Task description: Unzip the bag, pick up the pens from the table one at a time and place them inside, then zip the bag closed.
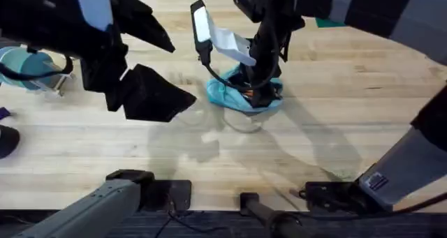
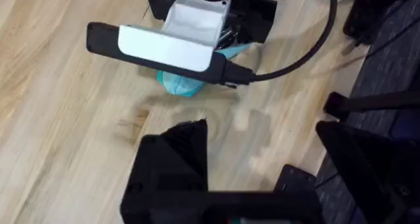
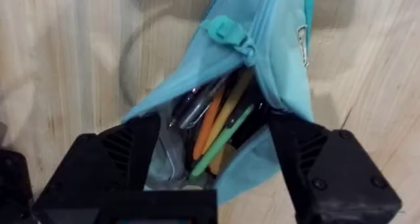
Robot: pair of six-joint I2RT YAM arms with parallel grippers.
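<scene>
over the middle of the table [image 1: 363,91], toward its far side, the bag [image 1: 227,95] is lying with its zipper open, and the right gripper [image 1: 260,91] is reaching straight down into it. seen from the right wrist, its jaws are standing wide apart, one black finger [image 3: 131,152] on each side of the bag's [image 3: 282,60] mouth, and they are holding nothing. several pens [image 3: 220,129] are resting inside the opening between those fingers: an orange one, a yellowish one and a green one are lying side by side, with darker ones next to them. the zipper pull [image 3: 230,32] is sitting at the closed end of the bag, away from the jaws. to the left of the bag, the left gripper [image 1: 150,91] is hanging above the bare wood, apart from the bag; its jaws are spread open and holding nothing. from the left wrist, the bag [image 2: 184,83] is showing partly beneath the right arm's white camera mount [image 2: 170,46]. a clear round shape [image 1: 241,119] is lying on the wood just near of the bag; i cannot tell what it is.
</scene>
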